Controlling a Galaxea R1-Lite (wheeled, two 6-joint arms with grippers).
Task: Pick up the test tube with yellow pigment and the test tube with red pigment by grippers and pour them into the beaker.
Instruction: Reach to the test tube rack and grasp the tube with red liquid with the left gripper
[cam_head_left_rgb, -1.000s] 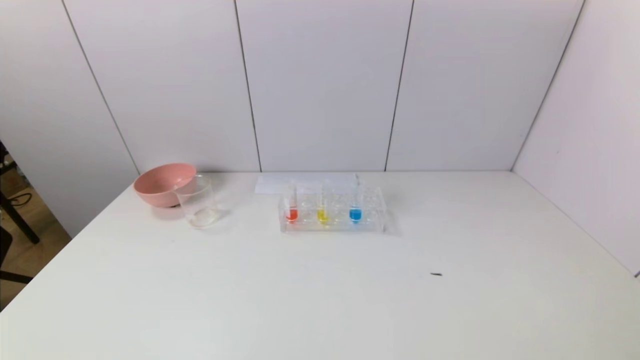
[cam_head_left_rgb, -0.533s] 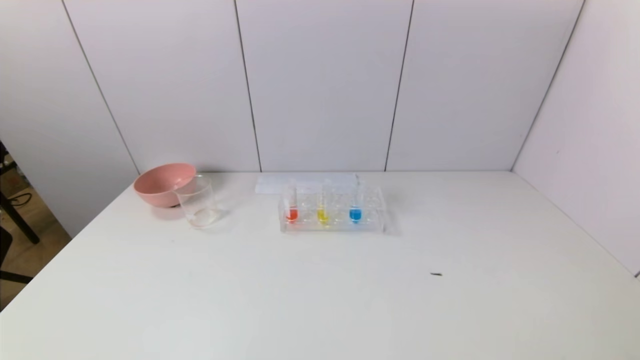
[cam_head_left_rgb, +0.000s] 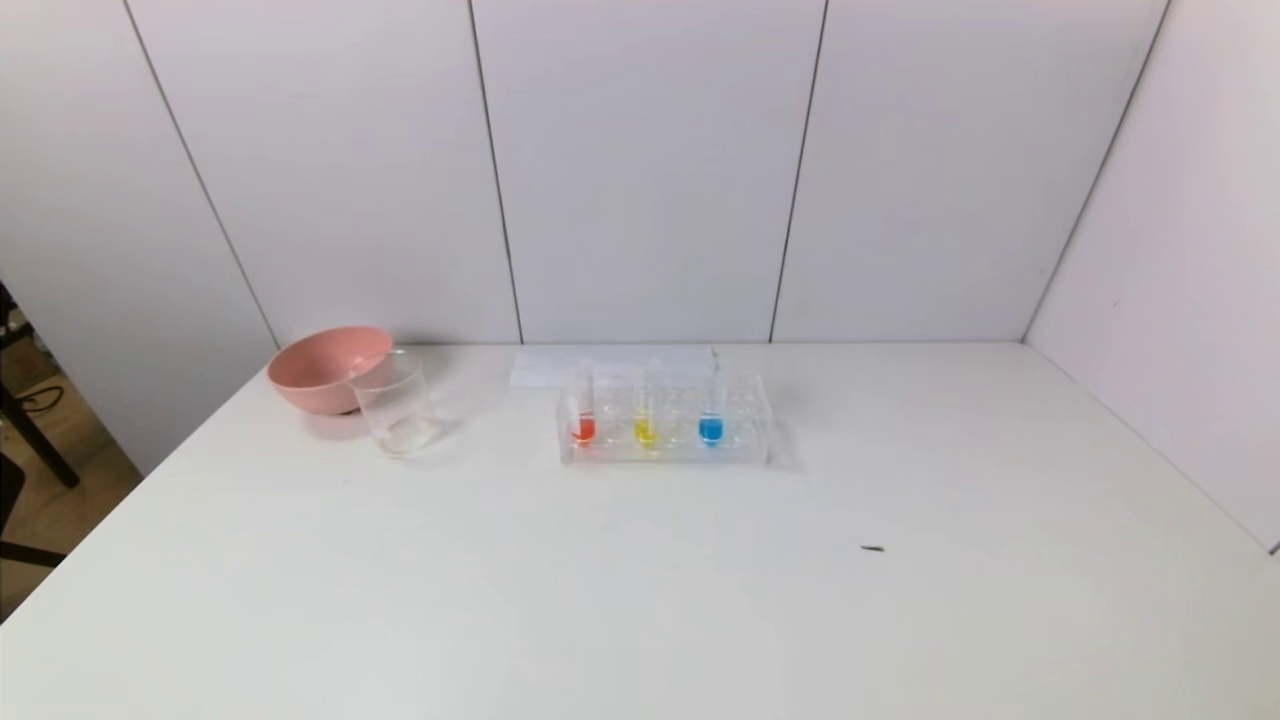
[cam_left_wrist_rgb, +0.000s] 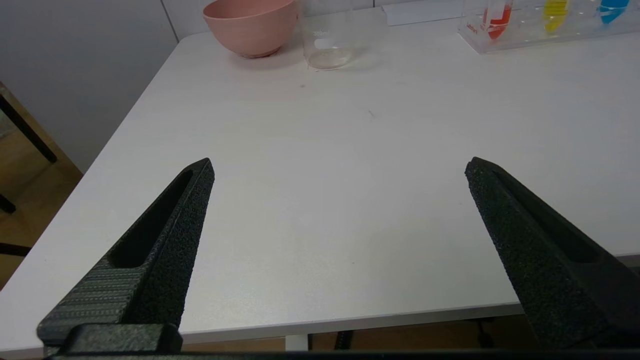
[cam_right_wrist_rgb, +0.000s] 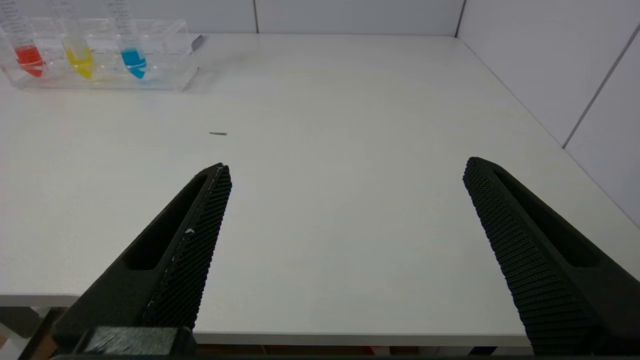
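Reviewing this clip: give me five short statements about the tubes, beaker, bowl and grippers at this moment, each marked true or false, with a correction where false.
1. The red tube, yellow tube and blue tube all stand in the clear rack. True.
2. The beaker holds yellow liquid. False: it looks empty.
3. The pink bowl sits just behind the beaker. True.
4. The left gripper holds the red tube. False: it is open and empty near the table's front edge.
5. The right gripper is shut. False: it is open.
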